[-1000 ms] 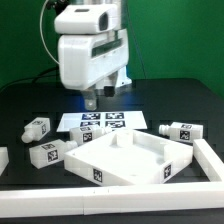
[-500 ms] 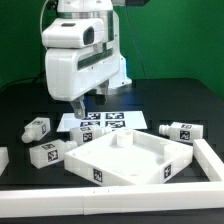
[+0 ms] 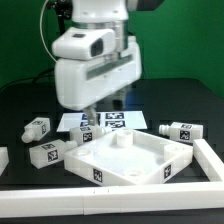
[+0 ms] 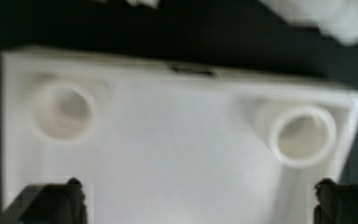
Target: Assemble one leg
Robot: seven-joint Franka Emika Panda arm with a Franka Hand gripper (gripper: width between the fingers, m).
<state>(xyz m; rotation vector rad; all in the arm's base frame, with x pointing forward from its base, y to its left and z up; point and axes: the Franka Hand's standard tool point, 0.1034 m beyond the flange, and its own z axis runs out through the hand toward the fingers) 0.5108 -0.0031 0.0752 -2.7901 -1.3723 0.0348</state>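
Observation:
Small white legs with black-and-white tags lie on the black table: three at the exterior view's left [image 3: 38,126] [image 3: 48,153] and one at its right [image 3: 180,130]. My gripper [image 3: 90,125] hangs over the back left corner of the large white tray-like piece [image 3: 150,172], holding nothing. In the wrist view my gripper [image 4: 197,205] is open, its dark fingertips [image 4: 51,200] wide apart over the tray's flat surface [image 4: 176,140]. That surface shows two of its round sockets [image 4: 60,108] [image 4: 304,135]. No leg lies between the jaws.
The marker board [image 3: 112,120] lies behind the tray, partly hidden by my arm. A white frame [image 3: 212,160] runs along the exterior view's right and front. Part of another white piece [image 3: 3,158] shows at the left edge. A blurred white shape [image 4: 336,15] lies beyond the tray.
The arm has come lower and nearer, now over the tray's back left corner. The legs and tray have not moved.

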